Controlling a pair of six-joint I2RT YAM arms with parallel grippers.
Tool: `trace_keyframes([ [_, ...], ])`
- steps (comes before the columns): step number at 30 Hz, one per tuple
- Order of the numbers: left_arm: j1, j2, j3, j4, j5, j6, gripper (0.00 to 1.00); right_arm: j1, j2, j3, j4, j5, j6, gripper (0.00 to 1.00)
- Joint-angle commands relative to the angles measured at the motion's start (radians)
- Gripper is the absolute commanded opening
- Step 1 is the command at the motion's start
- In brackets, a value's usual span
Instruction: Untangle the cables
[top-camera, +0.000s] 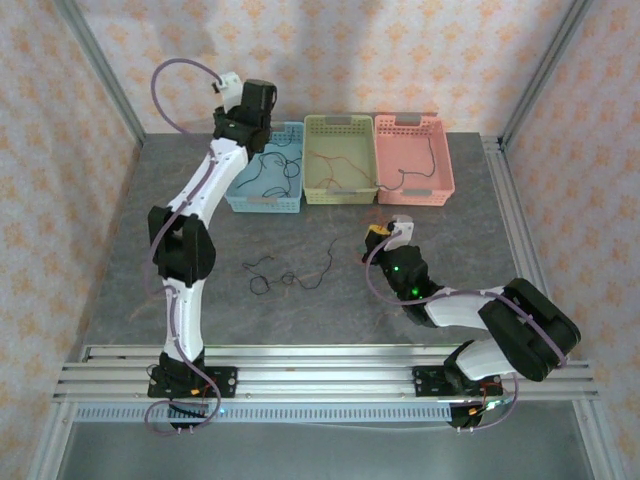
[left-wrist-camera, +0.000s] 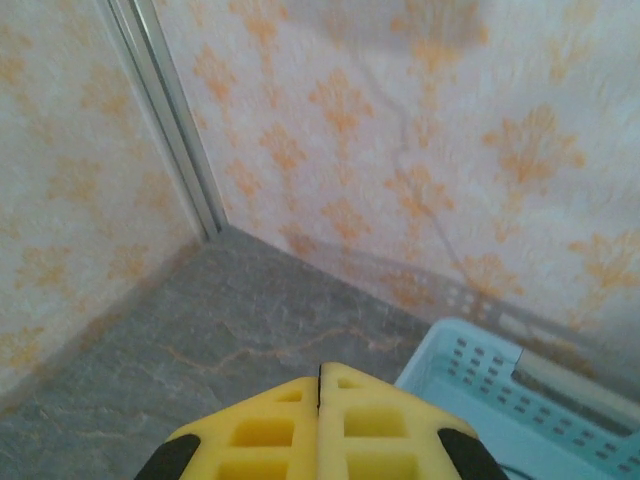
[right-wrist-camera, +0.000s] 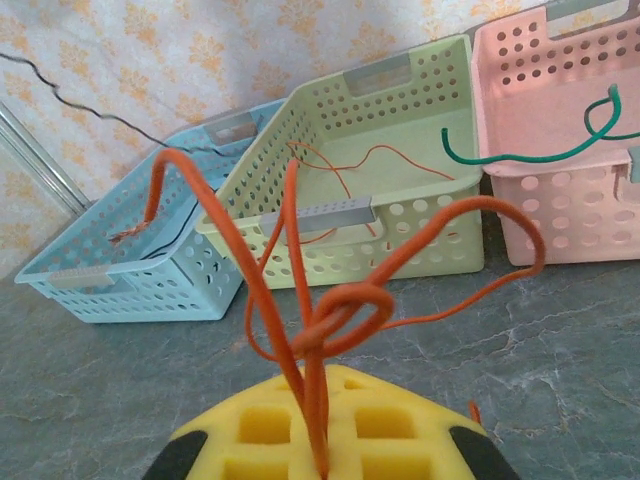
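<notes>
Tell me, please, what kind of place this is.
Probably a robot test cell, not a home: a left arm and a right arm bolted to aluminium rails, wallpapered panels in a metal frame, and a blue basket, a green basket and a pink basket.

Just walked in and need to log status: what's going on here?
The right gripper is shut on a knotted orange cable, near the green basket. The left gripper is shut on a black cable, raised over the blue basket. A black cable lies loose on the table.
</notes>
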Motion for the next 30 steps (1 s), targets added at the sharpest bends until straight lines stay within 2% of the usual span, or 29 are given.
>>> trace_keyframes([
  [1, 0.007, 0.026, 0.008, -0.025, 0.003, -0.078, 0.06, 0.002, 0.014, 0.03, 0.0, -0.025, 0.001, 0.0],
  [5, -0.008, 0.019, -0.061, -0.022, 0.087, -0.122, 0.24, 0.001, 0.012, 0.033, -0.009, -0.035, -0.001, 0.0],
  [7, -0.021, -0.028, -0.125, 0.002, 0.116, -0.118, 0.41, 0.001, 0.012, 0.037, -0.018, -0.042, -0.001, 0.0],
  [8, -0.027, -0.054, -0.151, -0.003, 0.131, -0.118, 0.46, 0.001, 0.015, 0.038, -0.018, -0.045, 0.0, 0.0],
  [12, -0.042, -0.177, -0.261, -0.03, 0.214, -0.122, 0.51, 0.001, 0.016, 0.041, -0.018, -0.055, 0.007, 0.0],
  [19, -0.051, -0.465, -0.53, 0.001, 0.27, -0.171, 0.53, 0.001, 0.039, 0.055, -0.03, -0.079, 0.017, 0.0],
  [23, -0.071, -0.657, -0.727, 0.023, 0.43, -0.196, 0.54, 0.001, 0.053, 0.07, -0.041, -0.115, 0.032, 0.0],
  [25, -0.109, -0.774, -0.883, 0.112, 0.493, -0.179, 0.54, 0.001, 0.054, 0.076, -0.048, -0.132, 0.034, 0.0],
  [28, -0.169, -0.905, -1.052, 0.152, 0.548, -0.18, 0.62, 0.002, 0.051, 0.077, -0.053, -0.135, 0.035, 0.0],
  [30, -0.183, -0.955, -1.138, 0.138, 0.612, -0.192, 0.62, 0.002, 0.05, 0.076, -0.057, -0.136, 0.036, 0.0],
])
